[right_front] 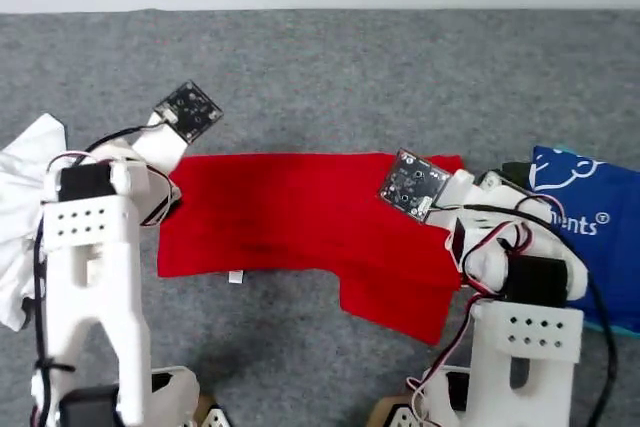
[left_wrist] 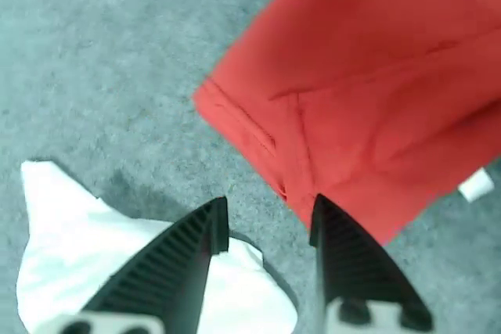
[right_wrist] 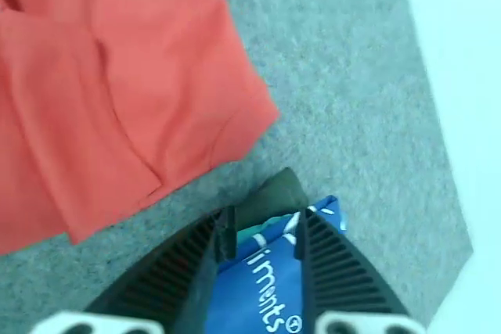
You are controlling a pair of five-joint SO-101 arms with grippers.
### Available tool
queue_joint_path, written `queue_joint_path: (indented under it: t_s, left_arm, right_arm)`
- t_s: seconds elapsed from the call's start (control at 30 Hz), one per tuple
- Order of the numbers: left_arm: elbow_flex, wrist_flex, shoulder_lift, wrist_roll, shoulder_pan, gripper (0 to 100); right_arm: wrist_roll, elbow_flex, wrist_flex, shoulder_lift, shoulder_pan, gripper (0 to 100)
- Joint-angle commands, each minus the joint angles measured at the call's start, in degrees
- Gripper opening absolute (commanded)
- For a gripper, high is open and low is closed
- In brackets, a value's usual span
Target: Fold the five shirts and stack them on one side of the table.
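A red shirt (right_front: 300, 212) lies folded into a long band across the middle of the grey table, with a flap hanging toward the front right. In the left wrist view, my left gripper (left_wrist: 270, 220) is open just off the red shirt's (left_wrist: 376, 91) left end, above bare carpet and the edge of a crumpled white shirt (left_wrist: 70, 248). My right gripper (right_wrist: 262, 232) is open beside the red shirt's (right_wrist: 109, 99) right end, hovering over the edge of a blue printed shirt (right_wrist: 266, 291). Nothing is held by either one.
The white shirt (right_front: 25, 177) is heaped at the table's left edge. The blue shirt (right_front: 590, 217) lies at the right edge with a dark garment (right_wrist: 274, 193) poking out beneath it. A white label (right_front: 236, 276) sticks out of the red shirt's front hem. Bare carpet (right_front: 320, 77) stretches behind.
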Motion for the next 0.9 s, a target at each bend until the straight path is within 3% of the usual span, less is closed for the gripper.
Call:
queue_joint_path:
  t_s: [0.0, 0.07, 0.13, 0.23, 0.37, 0.5, 0.63, 0.87]
  left_arm:
    - [0.57, -0.18, -4.57, 5.27, -0.35, 18]
    - [0.57, -1.76, -5.71, 10.29, -1.49, 17]
    - [0.40, -4.13, -6.68, 17.14, -4.04, 15]
    - [0.75, -4.40, -7.03, 23.74, -5.71, 12]
    - [2.07, -3.34, -5.54, 23.91, -5.63, 10]
    - [3.30, -5.45, -0.88, 23.56, -5.63, 12]
    - [0.57, -7.56, 6.42, 22.24, -5.54, 18]
    - [-13.32, -8.26, 26.02, 22.15, 0.00, 18]
  right_arm:
    - [0.70, -2.37, -3.12, -0.31, 0.13, 6.1]
    - [0.70, 0.26, -7.43, 1.19, -1.45, 0.4]
    - [0.18, 2.02, -10.86, 3.30, -2.24, 1.5]
    - [-9.32, 2.46, -13.32, 7.69, -3.03, 1.0]
    - [-21.01, 1.41, -12.88, 11.47, -3.21, 1.0]
    - [-27.16, 0.70, -12.97, 12.00, -3.03, 1.0]
    - [-29.01, 0.44, -11.82, 11.91, -2.24, 1.0]
    - [-30.42, -3.96, -4.88, 11.82, 0.75, 1.0]
